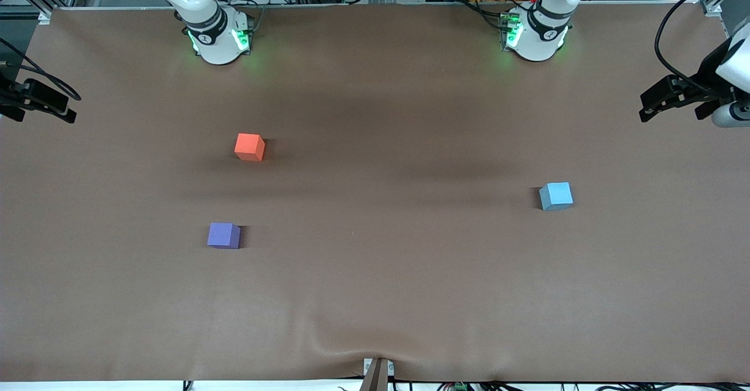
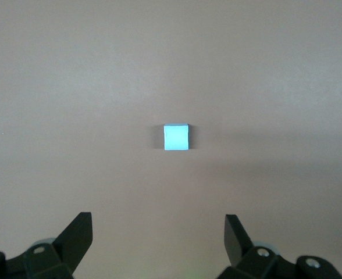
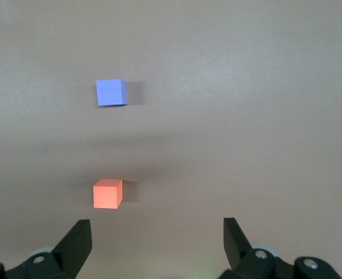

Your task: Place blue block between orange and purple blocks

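Three cubes sat on the brown table [image 1: 375,297], one of each colour. Toward the right arm's end stood the orange block [image 1: 249,146], with the purple block [image 1: 223,235] nearer the camera. The blue block [image 1: 555,196] lay well apart, toward the left arm's end. The right gripper [image 3: 157,235] and left gripper [image 2: 158,231] both hung high over the table, fingers spread, empty.

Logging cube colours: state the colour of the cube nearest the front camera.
Violet-purple cube; clearest in the front view.
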### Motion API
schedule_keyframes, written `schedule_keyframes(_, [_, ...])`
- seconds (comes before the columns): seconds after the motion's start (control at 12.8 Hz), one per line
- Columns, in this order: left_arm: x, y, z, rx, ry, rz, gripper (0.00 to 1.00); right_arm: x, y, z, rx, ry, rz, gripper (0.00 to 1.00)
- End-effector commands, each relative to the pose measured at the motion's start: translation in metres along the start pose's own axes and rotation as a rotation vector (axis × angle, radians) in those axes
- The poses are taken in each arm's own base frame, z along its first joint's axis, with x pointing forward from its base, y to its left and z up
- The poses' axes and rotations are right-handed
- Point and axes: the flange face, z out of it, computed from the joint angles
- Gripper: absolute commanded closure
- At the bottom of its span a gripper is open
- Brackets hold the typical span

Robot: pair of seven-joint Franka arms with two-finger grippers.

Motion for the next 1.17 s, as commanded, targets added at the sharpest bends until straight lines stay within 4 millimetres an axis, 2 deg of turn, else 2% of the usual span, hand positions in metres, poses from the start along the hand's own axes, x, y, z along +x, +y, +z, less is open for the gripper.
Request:
schedule_keyframes(0.0, [0.0,-0.003,-0.006,-0.013,-0.009,0.009,0.0,0.003,-0.001,-0.003,-0.006,0.003,0.001,0.0])
schedule_keyframes(1.09, [0.004,-0.014,0.003,-0.005,-0.025,-0.027,0.0,0.002,-0.001,-0.002,-0.006,-0.007,-0.002,0.0])
